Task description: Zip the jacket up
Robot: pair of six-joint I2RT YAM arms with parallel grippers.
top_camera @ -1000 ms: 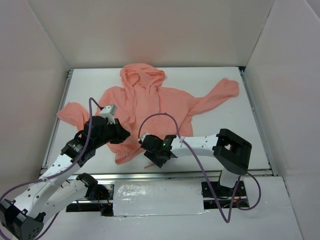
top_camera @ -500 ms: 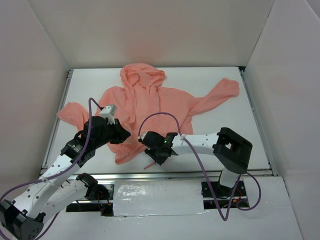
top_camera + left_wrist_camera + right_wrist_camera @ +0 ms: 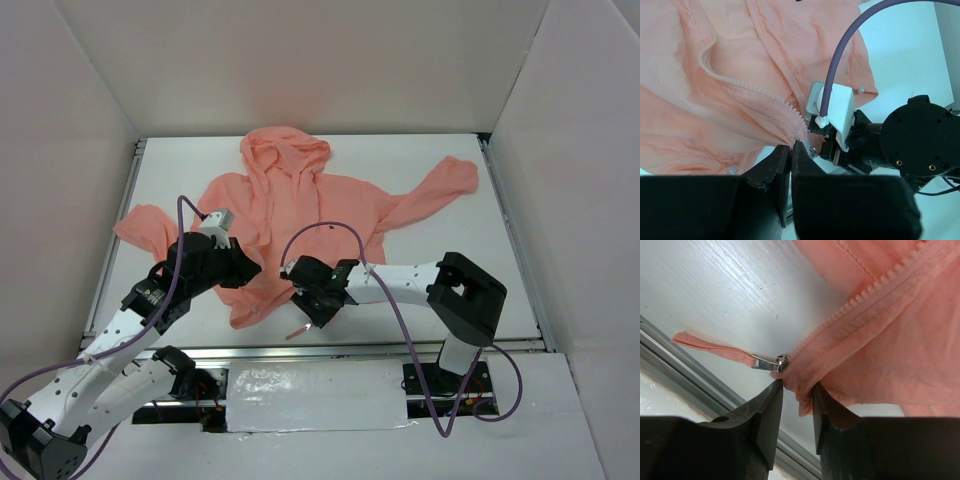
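ok, status: jacket (image 3: 300, 205) lies flat on the white worktop (image 3: 440, 260), front up, hood (image 3: 285, 150) toward the far wall, one sleeve (image 3: 435, 190) thrown out to the right, the other bunched at the left edge. front is open; the two rows of zipper teeth (image 3: 775, 65) spread apart going up from the hem.

my left tool (image 3: 791, 147) is pressed together well above the worktop, fabric pinched at the fingertips. from above it sits on the lower left of the garment.

my right tool (image 3: 797, 387) is at the jacket's bottom corner, fingers closing on a small bunched fold of hem with fabric filling the gap between them. zipper slider (image 3: 781, 363) is just beside the fingertip, at the very bottom of the teeth. its pink pull tab (image 3: 710, 347) lies flat on the worktop, pointing away from the jacket toward the near rail (image 3: 670, 370).

the two tools are near each other, not touching.
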